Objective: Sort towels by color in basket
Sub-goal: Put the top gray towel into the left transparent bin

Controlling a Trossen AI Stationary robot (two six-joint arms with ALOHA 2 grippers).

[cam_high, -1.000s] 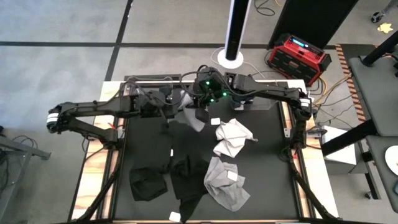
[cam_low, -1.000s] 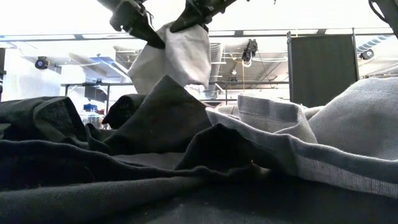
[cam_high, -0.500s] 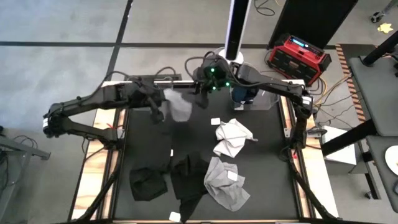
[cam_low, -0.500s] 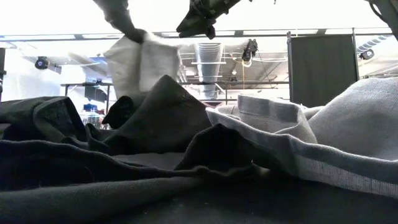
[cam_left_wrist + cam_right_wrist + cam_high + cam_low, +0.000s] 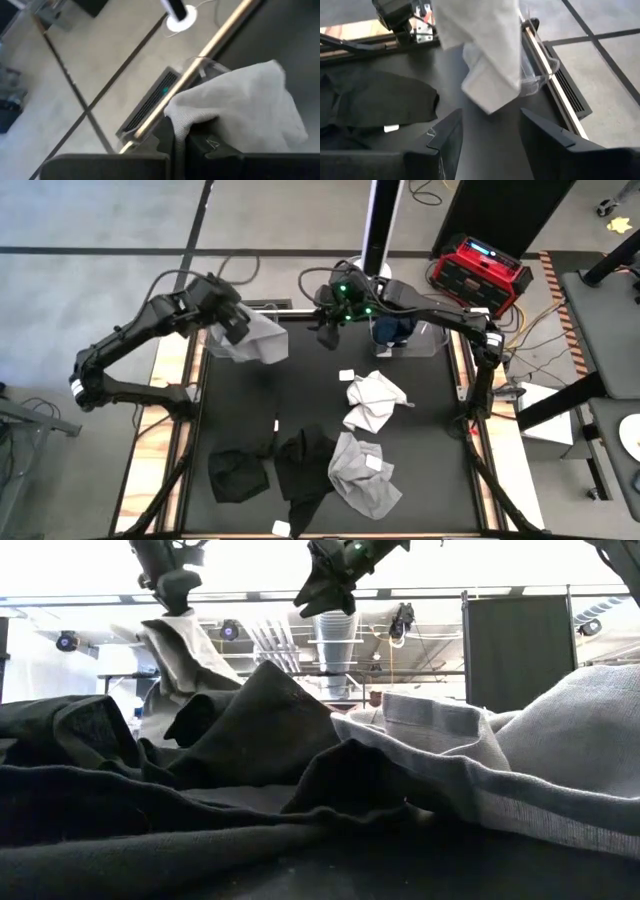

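The left gripper [image 5: 232, 328] is holding a light grey towel [image 5: 256, 340] above the far left corner of the black table [image 5: 300, 405], with its fingers [image 5: 176, 134] clamped together on a fold of the cloth. The towel is hanging from the gripper [image 5: 172, 595] in the low view, draped down behind the dark cloth in the foreground. The right gripper [image 5: 328, 332] is hovering just beside it near the far edge, with its fingers [image 5: 442, 137] standing apart and gripping nothing.

The remaining towels are lying on the table:
- a white towel [image 5: 372, 402] near the centre right
- a grey towel [image 5: 362, 476] in front of it
- two black towels [image 5: 270, 468] at the near left

A clear basket [image 5: 405, 337] is sitting at the far edge with a dark blue item inside
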